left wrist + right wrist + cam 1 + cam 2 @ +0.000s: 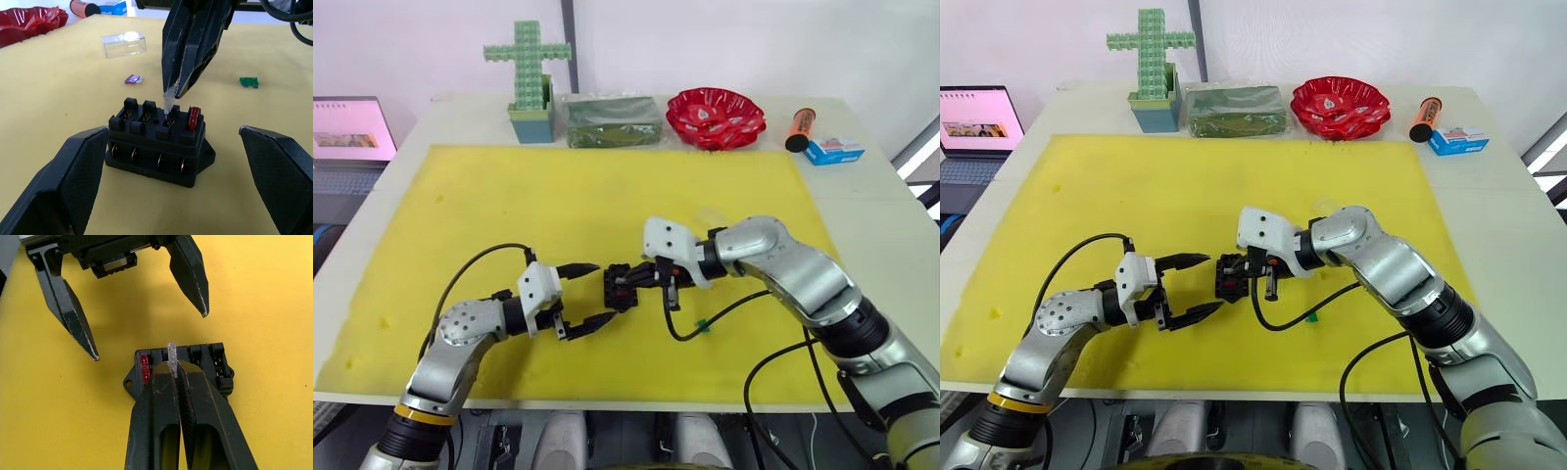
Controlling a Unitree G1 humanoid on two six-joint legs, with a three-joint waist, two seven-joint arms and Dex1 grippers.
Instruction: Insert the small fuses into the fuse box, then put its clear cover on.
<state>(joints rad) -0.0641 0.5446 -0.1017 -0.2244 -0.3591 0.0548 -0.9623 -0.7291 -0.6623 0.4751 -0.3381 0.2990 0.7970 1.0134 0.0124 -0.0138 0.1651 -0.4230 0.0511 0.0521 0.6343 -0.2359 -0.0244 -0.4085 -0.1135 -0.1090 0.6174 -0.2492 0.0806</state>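
Observation:
The black fuse box [159, 142] sits on the yellow mat between my two arms. A red fuse [194, 117] stands in its end slot. My right gripper [172, 367] is shut on a grey fuse [171, 352], whose lower end is at the slot beside the red one. My left gripper [604, 291] is open, its fingertips [96, 357] just short of the box on either side. The clear cover [124, 44] lies on the mat beyond the box. A purplish fuse [133, 79] and a green fuse [702, 325] lie loose on the mat.
Along the table's back edge stand a green block cross [528, 59], a wrapped green package [614, 120], a red bowl [716, 116], an orange cylinder [800, 128] and a blue box [833, 150]. A laptop [352, 132] sits off the table's left.

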